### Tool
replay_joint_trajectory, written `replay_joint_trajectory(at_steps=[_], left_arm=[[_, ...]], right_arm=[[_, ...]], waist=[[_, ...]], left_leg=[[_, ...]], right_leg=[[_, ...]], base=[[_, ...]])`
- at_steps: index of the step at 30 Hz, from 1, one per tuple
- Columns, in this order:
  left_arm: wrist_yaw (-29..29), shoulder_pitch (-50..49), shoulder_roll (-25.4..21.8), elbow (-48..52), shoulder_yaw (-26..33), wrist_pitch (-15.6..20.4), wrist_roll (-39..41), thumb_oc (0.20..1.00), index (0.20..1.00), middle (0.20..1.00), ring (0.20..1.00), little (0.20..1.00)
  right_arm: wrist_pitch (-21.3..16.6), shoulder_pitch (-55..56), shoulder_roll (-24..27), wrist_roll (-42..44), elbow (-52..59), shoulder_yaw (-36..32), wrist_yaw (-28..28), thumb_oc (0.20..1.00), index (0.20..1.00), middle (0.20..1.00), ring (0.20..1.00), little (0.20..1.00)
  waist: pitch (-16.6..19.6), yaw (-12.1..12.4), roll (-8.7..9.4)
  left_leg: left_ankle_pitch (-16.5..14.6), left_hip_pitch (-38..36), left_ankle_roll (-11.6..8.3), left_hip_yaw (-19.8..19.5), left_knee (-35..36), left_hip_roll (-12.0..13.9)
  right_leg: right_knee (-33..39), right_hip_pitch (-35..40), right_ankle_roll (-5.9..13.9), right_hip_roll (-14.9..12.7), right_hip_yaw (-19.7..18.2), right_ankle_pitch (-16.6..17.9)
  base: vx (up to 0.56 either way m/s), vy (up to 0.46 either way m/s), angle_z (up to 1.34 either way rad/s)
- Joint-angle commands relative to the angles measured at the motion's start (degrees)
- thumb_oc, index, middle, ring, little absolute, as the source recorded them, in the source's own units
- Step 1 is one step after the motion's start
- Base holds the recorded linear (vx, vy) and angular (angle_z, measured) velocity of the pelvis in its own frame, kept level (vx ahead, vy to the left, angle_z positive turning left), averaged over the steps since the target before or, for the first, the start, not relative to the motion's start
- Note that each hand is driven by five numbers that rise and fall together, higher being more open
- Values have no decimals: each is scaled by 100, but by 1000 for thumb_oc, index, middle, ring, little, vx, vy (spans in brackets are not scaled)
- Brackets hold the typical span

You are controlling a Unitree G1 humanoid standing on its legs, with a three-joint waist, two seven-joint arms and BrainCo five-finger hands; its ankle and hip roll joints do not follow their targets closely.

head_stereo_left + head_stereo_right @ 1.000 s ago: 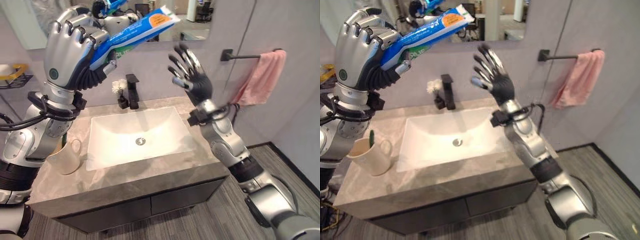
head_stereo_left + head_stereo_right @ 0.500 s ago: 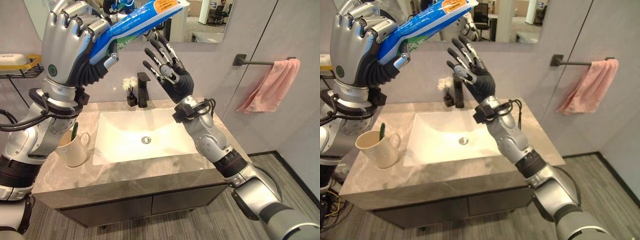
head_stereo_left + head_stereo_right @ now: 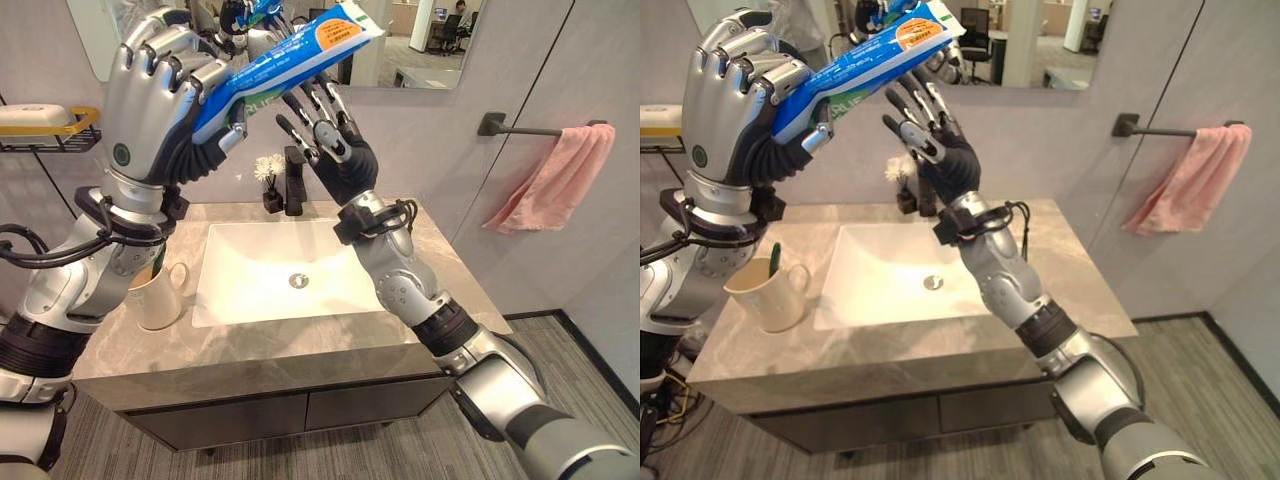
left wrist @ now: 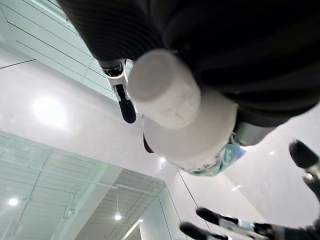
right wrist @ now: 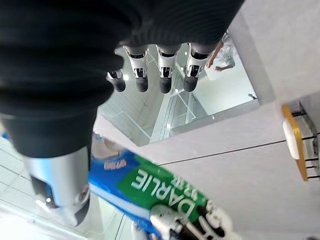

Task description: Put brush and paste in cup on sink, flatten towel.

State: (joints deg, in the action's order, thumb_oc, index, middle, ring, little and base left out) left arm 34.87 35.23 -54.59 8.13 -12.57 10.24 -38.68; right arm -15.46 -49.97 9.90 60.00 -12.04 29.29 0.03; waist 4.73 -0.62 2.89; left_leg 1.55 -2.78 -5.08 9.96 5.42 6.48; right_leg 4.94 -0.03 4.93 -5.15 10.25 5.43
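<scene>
**Right hand closes in under the raised paste tube**

On the grey counter [image 3: 300,352] nearest the robot, the cream cup [image 3: 160,298] stands just left of the white sink [image 3: 290,280], with a green brush [image 3: 774,256] upright inside it. Compared with a second ago, the right hand [image 3: 335,150] has moved left from open space near the towel bar to a spot above the black faucet [image 3: 294,180], just under the tube's flat end; the camera has also shifted.

The left hand [image 3: 160,110] is raised high, its fingers curled tight round the blue toothpaste tube [image 3: 290,62], white cap end toward the wrist. The right hand's fingers are straight and spread, gripping nothing; whether their tips touch the tube is hard to tell.

Farther right, the pink towel [image 3: 555,180] hangs bunched on the wall bar [image 3: 520,128].
</scene>
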Motion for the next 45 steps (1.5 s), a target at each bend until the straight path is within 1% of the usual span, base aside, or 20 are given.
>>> replay_joint_trajectory(at_steps=[1,8,12,17,18,19,20,21,22,23,24,30,34,35,36,37,38,39,43,45], left_arm=[[110,120,-33,139,-21,81,306,200,200,200,200,200],[31,-121,179,192,-4,169,479,200,200,200,200,200],[-43,-366,445,259,9,246,648,200,200,200,200,200],[-86,-356,561,209,-84,262,697,200,200,200,200,200],[-85,-326,579,190,-118,264,724,200,200,200,200,200],[-93,-321,597,172,-133,258,744,200,200,200,200,200],[-100,-310,621,161,-149,260,761,200,200,200,200,200],[-108,-309,632,158,-150,261,772,200,200,200,200,200],[-110,-311,634,160,-148,260,773,200,200,200,200,200],[-122,-319,660,152,-160,256,785,200,200,200,200,200],[-130,-323,661,127,-158,245,791,200,200,200,200,200],[-107,-213,822,24,-276,197,831,200,200,200,200,200],[-21,24,988,102,-340,92,810,200,200,200,200,200],[-13,22,1010,125,-328,78,812,275,275,275,275,275],[-15,19,1011,130,-326,75,812,442,442,442,442,442],[-14,-2,1014,170,-297,75,814,636,636,636,636,636],[-3,-67,1008,242,-223,73,812,1000,1000,1000,1000,1000],[72,-310,1060,436,29,2,829,1000,1000,1000,1000,1000],[175,-687,1154,687,359,-18,820,1000,1000,1000,1000,1000],[272,-1125,1200,866,698,47,874,1000,1000,1000,1000,1000]], right_arm=[[-507,-824,-52,120,-98,-253,-72,1000,1000,1000,1000,1000],[-587,-893,-141,149,-31,-312,-147,1000,1000,1000,1000,1000],[-757,-922,-225,197,49,-532,-261,1000,1000,1000,1000,1000],[-841,-889,-306,246,54,-617,-302,1000,1000,1000,1000,1000],[-841,-863,-291,233,73,-607,-321,853,853,853,853,853],[-835,-849,-285,234,95,-590,-320,598,598,598,598,598],[-823,-825,-287,246,96,-576,-314,558,558,558,558,558],[-820,-808,-280,249,93,-563,-320,567,567,567,567,567],[-821,-805,-279,248,95,-561,-321,523,523,523,523,523],[-816,-776,-313,264,91,-567,-345,385,385,385,385,385],[-808,-747,-336,271,75,-559,-353,200,200,200,200,200],[-809,-618,-326,299,59,-537,-400,200,200,200,200,200],[-897,-467,-336,262,103,-641,-578,200,200,200,200,200],[-912,-453,-337,256,108,-665,-623,200,200,200,200,200],[-912,-452,-337,252,112,-664,-629,200,200,200,200,200],[-930,-439,-326,228,115,-703,-679,200,200,200,200,200],[-978,-428,-326,177,129,-780,-761,200,200,200,200,200],[-1124,-408,-401,20,185,-1051,-1039,200,200,200,200,200],[-1283,-359,-522,-180,265,-1317,-1252,200,200,200,200,200],[-1403,-355,-570,-338,355,-1505,-1376,200,200,200,200,200]], waist=[[160,91,136],[182,100,129],[205,131,138],[227,132,142],[226,129,143],[222,128,146],[222,131,146],[222,132,148],[223,132,146],[224,134,144],[222,132,145],[204,95,141],[205,56,125],[205,57,122],[206,58,122],[206,63,124],[209,74,125],[206,121,110],[202,189,99],[182,276,98]], left_leg=[[-251,-183,-9,29,-42,84],[-251,-182,5,15,-42,80],[-251,-177,12,-13,-42,78],[-236,-157,11,-32,-42,88],[-230,-154,8,-35,-42,91],[-227,-149,6,-39,-42,92],[-225,-146,4,-45,-42,95],[-222,-145,2,-49,-42,98],[-222,-145,1,-50,-42,98],[-217,-143,-2,-57,-42,103],[-213,-141,-4,-60,-42,106],[-203,-125,-7,-69,-42,111],[-209,-109,-1,-91,-42,104],[-213,-110,2,-94,-42,101],[-214,-111,2,-93,-42,101],[-217,-108,7,-93,-42,98],[-224,-107,13,-94,-42,95],[-241,-118,35,-111,-42,81],[-253,-124,51,-142,-42,66],[-252,-113,63,-183,-42,57]], right_leg=[[-12,218,419,-528,-210,-103],[-6,234,411,-532,-194,-114],[-1,249,394,-527,-176,-126],[0,259,381,-510,-151,-135],[1,265,376,-505,-141,-138],[0,266,374,-501,-139,-139],[0,269,370,-502,-136,-140],[0,270,367,-497,-131,-143],[0,271,367,-496,-130,-143],[0,268,361,-490,-128,-143],[0,265,352,-483,-125,-140],[-2,262,348,-479,-115,-133],[-8,255,353,-489,-107,-134],[-7,257,356,-490,-103,-136],[-7,257,356,-491,-103,-136],[-7,250,358,-491,-102,-134],[-7,248,359,-493,-102,-130],[-13,262,356,-504,-104,-130],[-12,293,353,-518,-73,-145],[-7,316,347,-532,-47,-157]], base=[[0,0,0],[0,0,0],[0,0,0],[0,0,0],[0,0,0],[0,0,0],[0,0,0],[-13,-9,3],[-16,-12,5],[-23,-15,8],[-32,-18,8],[-14,-4,5],[0,0,0],[0,0,0],[0,0,0],[0,0,0],[0,0,0],[0,0,0],[0,0,0],[0,0,0]])
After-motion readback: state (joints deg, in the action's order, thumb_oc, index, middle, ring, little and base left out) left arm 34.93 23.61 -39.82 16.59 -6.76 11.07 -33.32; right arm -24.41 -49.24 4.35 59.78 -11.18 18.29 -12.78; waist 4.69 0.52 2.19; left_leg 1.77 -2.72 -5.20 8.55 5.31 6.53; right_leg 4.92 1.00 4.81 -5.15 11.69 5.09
